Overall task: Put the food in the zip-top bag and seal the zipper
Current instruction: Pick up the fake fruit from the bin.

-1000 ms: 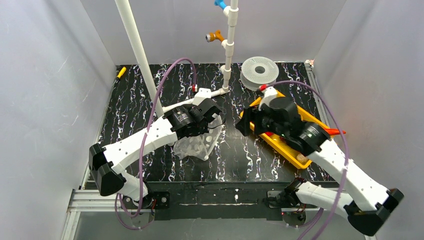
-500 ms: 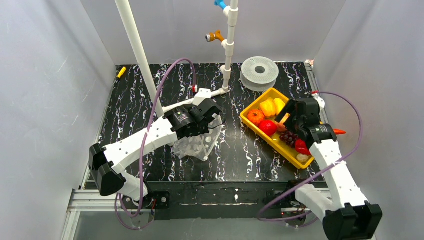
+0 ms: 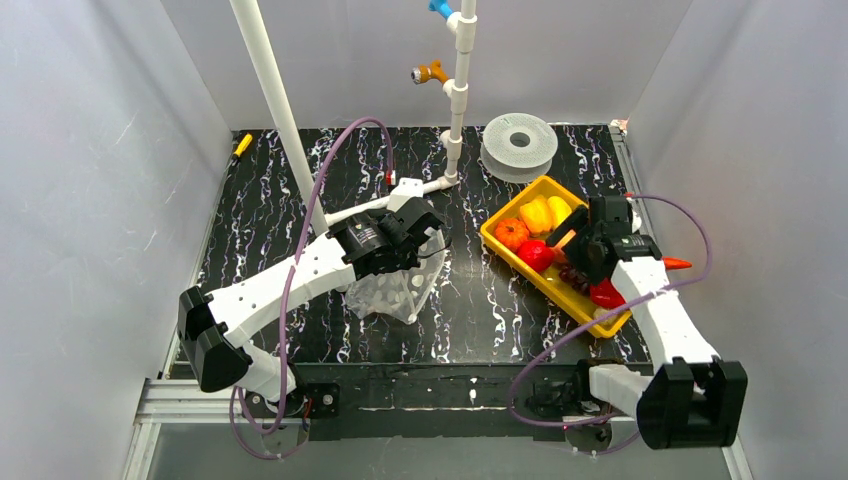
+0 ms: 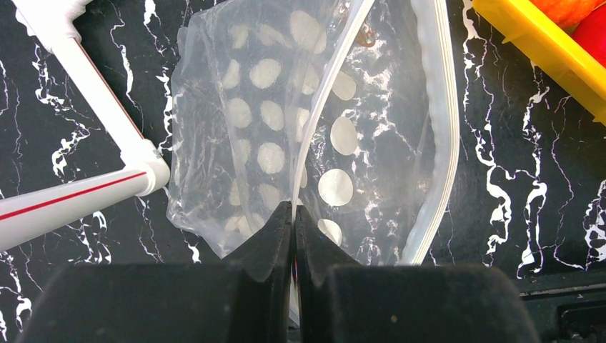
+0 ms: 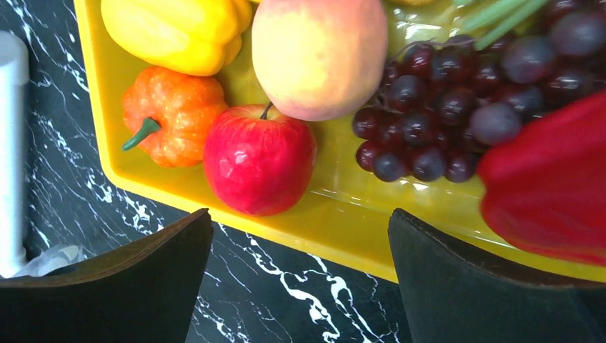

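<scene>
The clear dotted zip-top bag [image 4: 286,136] lies on the black marbled table left of centre, also in the top view [image 3: 395,290]. My left gripper [image 4: 294,214] is shut on one lip of its mouth, on the whitish zipper strip [image 4: 325,93]; the other lip [image 4: 437,128] curves away, so the mouth gapes. The food lies in the yellow tray [image 5: 357,236]: a red apple-like fruit [image 5: 259,158], a small orange pumpkin [image 5: 171,118], a yellow pepper [image 5: 179,32], a peach [image 5: 319,53], purple grapes [image 5: 457,100] and a red pepper [image 5: 550,186]. My right gripper [image 5: 300,271] hangs open and empty over the tray's near-left rim.
A white PVC pipe frame [image 3: 455,100] stands at the back with a slanted pipe [image 3: 275,100] and a low pipe [image 4: 78,196] beside the bag. A white filament spool [image 3: 519,143] lies behind the tray [image 3: 600,325]. A small yellow object [image 3: 242,144] lies at the far left.
My right arm has swung right from the tray's left side to farther over the tray and has come down a good way toward the food. My left gripper and the bag have stayed put.
</scene>
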You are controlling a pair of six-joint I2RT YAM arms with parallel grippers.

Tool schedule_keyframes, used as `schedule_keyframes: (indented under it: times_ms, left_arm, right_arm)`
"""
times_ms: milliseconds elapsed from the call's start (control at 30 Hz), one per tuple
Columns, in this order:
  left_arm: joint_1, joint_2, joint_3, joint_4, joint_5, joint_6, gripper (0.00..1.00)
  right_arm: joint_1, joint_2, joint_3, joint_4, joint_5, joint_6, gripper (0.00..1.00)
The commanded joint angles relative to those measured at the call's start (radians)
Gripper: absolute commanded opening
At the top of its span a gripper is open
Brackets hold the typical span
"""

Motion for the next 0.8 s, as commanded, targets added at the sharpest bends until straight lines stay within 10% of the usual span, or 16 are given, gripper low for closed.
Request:
schedule_keyframes:
  times_ms: [0,400,767]
  left_arm:
    - [0.004,-0.005,0.012,-0.001,-0.009,-0.007,0.00]
    - [0.004,0.008,0.033,-0.001,0.013,-0.008,0.00]
    - [0.004,0.010,0.048,-0.027,-0.011,-0.002,0.00]
  right_arm:
    - [0.000,0.105,0.044,0.112,-0.179,-0.079,0.98]
    - [0.026,0.337,0.075,0.159,-0.218,-0.098,1.00]
    - [0.034,0.315,0.054,0.187,-0.207,-0.153,0.52]
